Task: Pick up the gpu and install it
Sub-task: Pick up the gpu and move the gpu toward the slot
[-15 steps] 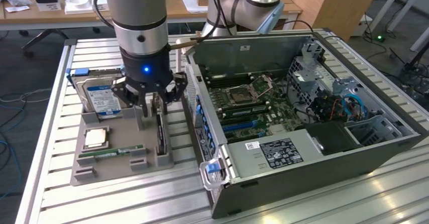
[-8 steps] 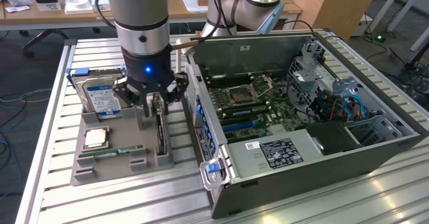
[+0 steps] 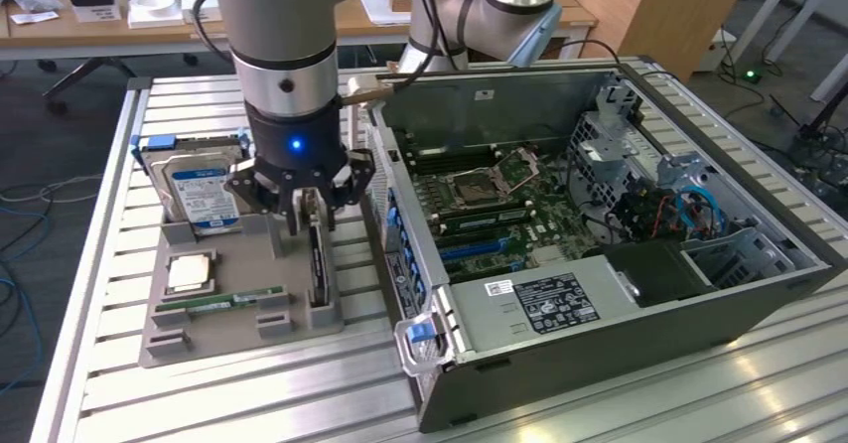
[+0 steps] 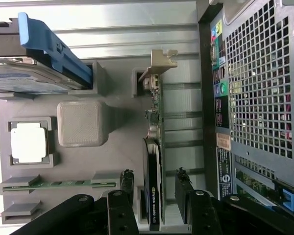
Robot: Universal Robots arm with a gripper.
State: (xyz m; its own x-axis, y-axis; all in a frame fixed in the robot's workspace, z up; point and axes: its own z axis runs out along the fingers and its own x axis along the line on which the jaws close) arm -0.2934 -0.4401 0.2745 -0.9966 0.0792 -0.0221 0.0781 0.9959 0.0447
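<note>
So the arm is hanging straight down over the grey parts tray [image 3: 218, 342] on the slatted metal table [image 3: 265, 398], and the gripper [image 3: 309, 222] is sitting right on top of the gpu [image 3: 320, 279]. The card is standing on its long edge in a slot along the side of the tray nearest the open PC case [image 3: 636, 356], so it isn't installed yet.

From the wrist view, the gpu [image 4: 153, 171] is running straight away from the camera, with the black face nearest and the metal bracket [image 4: 159, 61] at the far end, resting in one of the tray's [image 4: 122, 139] little grey posts. The gripper [image 4: 155, 196] is spread apart and straddling the card. One of the fingers [image 4: 183, 191] is standing on each side of the black face, and I'm seeing a sliver of gap on both sides, so nothing is being squeezed or lifted.

The other parts are sitting in their own spots on the tray:
- the hard drive [image 3: 199, 193] with the blue and white label is standing up at the far end
- a CPU [image 3: 190, 272] is lying flat in the middle
- a slim green RAM stick [image 3: 218, 304] is lying just beside the CPU

The case is lying on its side with the panel off, showing the motherboard [image 3: 491, 215]. Its perforated back panel [image 4: 259, 83] is facing the tray, just beside the card.
</note>
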